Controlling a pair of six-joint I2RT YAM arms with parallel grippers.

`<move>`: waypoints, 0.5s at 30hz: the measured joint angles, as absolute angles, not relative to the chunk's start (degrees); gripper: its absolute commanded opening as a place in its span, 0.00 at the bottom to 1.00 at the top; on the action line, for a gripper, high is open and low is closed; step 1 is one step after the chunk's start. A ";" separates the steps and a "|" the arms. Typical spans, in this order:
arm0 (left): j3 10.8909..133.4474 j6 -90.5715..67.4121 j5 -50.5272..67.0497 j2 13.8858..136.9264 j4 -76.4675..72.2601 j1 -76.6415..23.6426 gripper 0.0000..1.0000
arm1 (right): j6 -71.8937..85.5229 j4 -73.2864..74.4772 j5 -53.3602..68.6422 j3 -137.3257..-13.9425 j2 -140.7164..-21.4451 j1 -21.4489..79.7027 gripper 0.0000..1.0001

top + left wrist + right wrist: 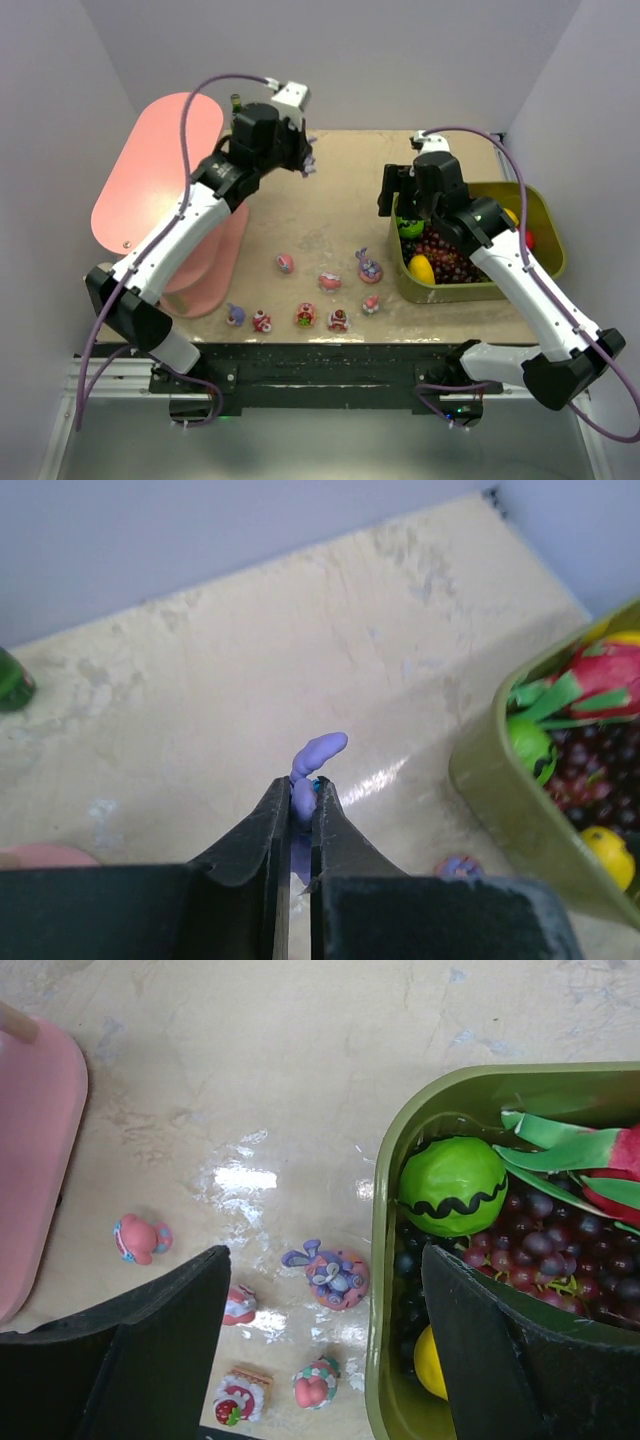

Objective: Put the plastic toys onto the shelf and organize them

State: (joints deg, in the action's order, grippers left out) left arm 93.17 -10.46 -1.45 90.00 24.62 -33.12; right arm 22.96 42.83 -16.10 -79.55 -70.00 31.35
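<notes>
Tan tabletop point(340, 200) is closed in by pale panels at the back and on both sides. Bare surface is seen between the tall salmon-pink shelf of stacked long-oval tiers point(150, 170) at far left and the olive-green rectangular tub of fake fruit point(545, 235) at right. The near strip is taken up by a loose row of tiny plastic toys point(305, 316) in pink, red, white and purple, all lying on the table.

Left gripper point(298, 788) is held above the table near the shelf's top tier. Its fingers are pressed together on a small purple figurine point(322, 750), and a curved, ear-like lobe is seen sticking out past the tips.

Right gripper point(325, 1255) is spread wide over the tub's left rim, with nothing pinched. Below it a pink toy with purple ears point(332, 1278) is seen just beside the tub wall.
</notes>
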 measured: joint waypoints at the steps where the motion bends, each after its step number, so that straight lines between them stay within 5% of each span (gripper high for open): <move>1: 97.10 -11.03 -2.44 90.00 26.44 -32.95 0.00 | 23.00 42.65 -15.79 -79.44 -70.00 31.35 0.80; 15: 122.43 -14.90 -8.82 89.84 44.23 -16.21 0.00 | 22.28 38.11 -12.23 -78.15 -70.11 31.35 0.81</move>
State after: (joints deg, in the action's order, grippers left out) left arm 122.43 -14.90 -8.82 89.84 44.23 -16.21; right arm 22.28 38.11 -12.23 -78.15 -70.11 31.35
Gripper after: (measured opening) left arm 0.097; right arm 0.809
